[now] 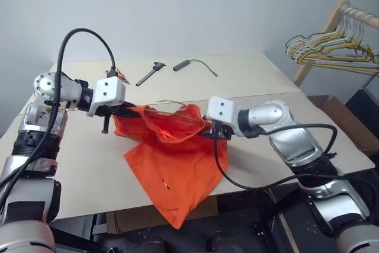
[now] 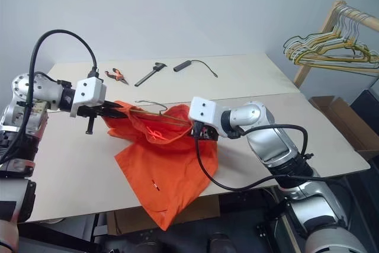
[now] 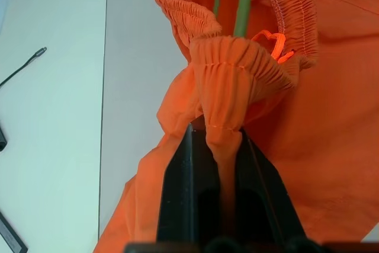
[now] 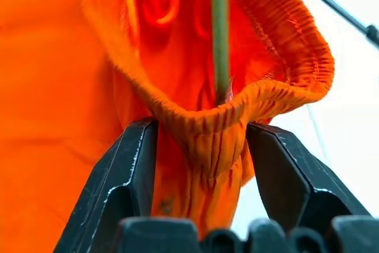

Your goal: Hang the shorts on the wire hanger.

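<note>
The shorts [image 1: 174, 164] hang over the worktop [image 1: 249, 81] front edge, waistband lifted with the wire hanger [image 1: 172, 115] threaded inside. The left gripper [image 3: 218, 146] pinches one waistband end tightly. At the other end, the right gripper [image 4: 201, 140] stands parted around the band.

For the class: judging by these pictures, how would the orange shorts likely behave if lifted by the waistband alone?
The shorts look floppy: their lower part droops over the table edge. They are probably light, since the left gripper holds up a bunched waistband fold by a pinch. The right gripper stands open around the fabric, so that side would likely sag if lifted.
</note>
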`<act>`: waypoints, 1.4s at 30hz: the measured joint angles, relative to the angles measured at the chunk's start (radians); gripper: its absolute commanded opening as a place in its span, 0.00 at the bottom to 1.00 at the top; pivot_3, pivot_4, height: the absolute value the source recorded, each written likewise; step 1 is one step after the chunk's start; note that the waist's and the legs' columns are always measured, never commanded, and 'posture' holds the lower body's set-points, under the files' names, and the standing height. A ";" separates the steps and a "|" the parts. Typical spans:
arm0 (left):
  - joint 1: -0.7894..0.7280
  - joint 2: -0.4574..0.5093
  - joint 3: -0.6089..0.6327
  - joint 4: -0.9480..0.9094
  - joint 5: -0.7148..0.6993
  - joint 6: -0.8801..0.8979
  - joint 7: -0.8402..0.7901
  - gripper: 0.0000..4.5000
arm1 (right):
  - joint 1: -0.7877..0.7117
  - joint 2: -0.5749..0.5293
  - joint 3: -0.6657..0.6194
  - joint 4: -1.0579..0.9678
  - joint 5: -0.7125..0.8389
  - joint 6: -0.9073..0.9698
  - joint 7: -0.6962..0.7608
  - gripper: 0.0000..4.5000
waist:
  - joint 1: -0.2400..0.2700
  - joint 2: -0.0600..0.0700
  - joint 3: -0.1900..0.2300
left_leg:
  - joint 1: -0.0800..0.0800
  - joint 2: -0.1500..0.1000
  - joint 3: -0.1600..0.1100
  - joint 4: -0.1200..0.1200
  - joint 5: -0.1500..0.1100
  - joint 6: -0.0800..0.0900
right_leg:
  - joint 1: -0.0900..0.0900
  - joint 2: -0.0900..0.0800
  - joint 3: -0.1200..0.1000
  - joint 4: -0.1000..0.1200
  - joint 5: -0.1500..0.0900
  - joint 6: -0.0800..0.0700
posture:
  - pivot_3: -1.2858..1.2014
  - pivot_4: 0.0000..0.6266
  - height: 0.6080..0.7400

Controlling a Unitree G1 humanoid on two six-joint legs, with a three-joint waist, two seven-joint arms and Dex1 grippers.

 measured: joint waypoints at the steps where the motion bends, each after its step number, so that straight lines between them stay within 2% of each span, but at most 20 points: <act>1: 0.002 -0.001 0.000 0.000 -0.002 0.000 0.000 0.00 | 0.000 0.006 -0.013 0.006 0.017 0.013 -0.003 0.62 | 0.000 0.000 0.000 | 0.000 0.000 0.000 0.000 0.000 0.000 | 0.000 0.000 0.000 0.000 0.000 0.000 | 0.52 0.00 1.00; 4: 0.006 -0.003 0.002 0.000 -0.017 0.004 -0.001 0.00 | 0.000 0.010 -0.041 0.015 0.055 0.032 -0.001 0.48 | 0.000 0.000 0.000 | -0.001 0.000 0.000 0.000 0.000 0.000 | 0.000 0.000 0.000 -0.001 0.000 0.000 | 0.52 0.00 1.00; 9: 0.006 -0.005 0.006 -0.013 -0.038 0.022 -0.014 0.00 | 0.015 0.015 -0.040 0.017 0.060 0.030 -0.001 0.11 | 0.000 0.000 0.000 | -0.001 0.000 0.000 0.000 0.000 0.000 | 0.000 0.000 0.000 0.000 0.000 0.000 | 0.52 0.00 1.00; 11: 0.006 -0.005 0.011 -0.015 -0.042 0.027 -0.017 0.00 | 0.026 0.016 -0.039 0.018 0.068 0.023 0.000 0.01 | -0.001 0.000 0.000 | -0.001 0.000 0.000 0.000 0.000 0.000 | 0.000 0.000 0.000 0.000 0.000 0.000 | 0.52 0.00 1.00; 14: 0.006 -0.005 0.017 -0.015 -0.049 0.030 -0.024 0.00 | 0.033 0.019 -0.039 0.025 0.075 0.008 -0.003 0.01 | -0.001 0.000 0.000 | -0.001 0.000 0.000 0.000 0.000 0.000 | 0.000 0.000 0.000 0.000 0.000 0.000 | 0.52 0.00 1.00; 15: 0.006 -0.007 0.024 -0.013 -0.056 0.030 -0.025 0.12 | 0.034 0.019 -0.039 0.025 0.076 0.004 -0.004 0.01 | -0.002 0.000 0.000 | -0.001 0.000 0.000 0.000 0.000 0.000 | 0.000 0.000 0.000 0.000 0.000 0.000 | 0.52 0.00 1.00; 17: 0.005 -0.020 0.043 -0.008 -0.073 0.030 -0.015 0.24 | 0.037 0.020 -0.039 0.025 0.080 -0.001 -0.008 0.01 | -0.002 0.000 0.000 | 0.000 0.000 0.000 0.000 0.000 0.000 | 0.000 0.000 0.000 0.000 0.000 0.000 | 0.52 0.00 1.00; 22: 0.003 -0.043 0.060 0.053 -0.071 0.023 0.047 0.60 | 0.043 0.020 -0.049 0.025 0.095 0.005 -0.030 0.01 | -0.002 0.000 0.000 | 0.000 0.000 0.000 0.000 0.000 0.000 | 0.000 0.000 0.000 0.000 0.000 0.000 | 0.51 0.00 1.00; 27: -0.014 -0.050 0.125 0.110 -0.088 0.022 0.104 0.96 | 0.072 -0.007 -0.114 -0.002 0.131 0.049 -0.047 0.01 | -0.004 0.000 0.000 | -0.001 0.000 -0.001 0.000 0.000 0.000 | 0.000 0.000 -0.001 -0.001 0.000 0.000 | 0.51 0.00 1.00; 28: -0.014 -0.048 0.145 0.116 -0.091 0.018 0.121 1.00 | 0.086 -0.017 -0.129 -0.015 0.139 0.062 -0.048 0.01 | -0.003 0.000 0.000 | -0.001 0.000 -0.001 0.000 0.000 0.000 | 0.000 0.000 -0.001 -0.001 0.000 0.000 | 0.51 0.00 1.00; 32: -0.015 -0.049 0.207 0.126 -0.111 0.022 0.204 1.00 | 0.129 -0.055 -0.192 -0.057 0.176 0.146 -0.078 0.01 | -0.003 0.000 0.000 | -0.001 0.000 -0.001 0.001 0.000 0.000 | 0.000 -0.001 -0.001 -0.001 0.000 0.000 | 0.50 0.00 1.00; 35: -0.010 -0.088 0.272 0.096 -0.159 0.048 0.270 1.00 | 0.134 -0.060 -0.243 -0.092 0.202 0.271 -0.136 0.01 | -0.004 0.000 0.000 | -0.001 0.000 -0.001 0.001 0.000 0.000 | 0.000 -0.001 -0.001 0.000 0.000 0.000 | 0.49 0.00 1.00; 38: 0.028 -0.143 0.322 0.007 -0.261 0.110 0.285 1.00 | 0.108 -0.012 -0.303 -0.103 0.214 0.456 -0.240 0.01 | -0.014 0.000 0.000 | -0.001 0.000 -0.001 0.001 0.000 0.000 | 0.000 -0.001 0.000 0.001 0.000 0.000 | 0.49 0.00 1.00; 42: 0.134 -0.202 0.366 -0.178 -0.464 0.247 0.230 1.00 | 0.074 0.058 -0.372 -0.120 0.198 0.695 -0.407 0.01 | -0.036 0.000 0.000 | -0.002 0.001 -0.001 0.001 0.000 0.000 | -0.001 -0.001 0.000 0.000 0.000 0.000 | 0.48 0.00 1.00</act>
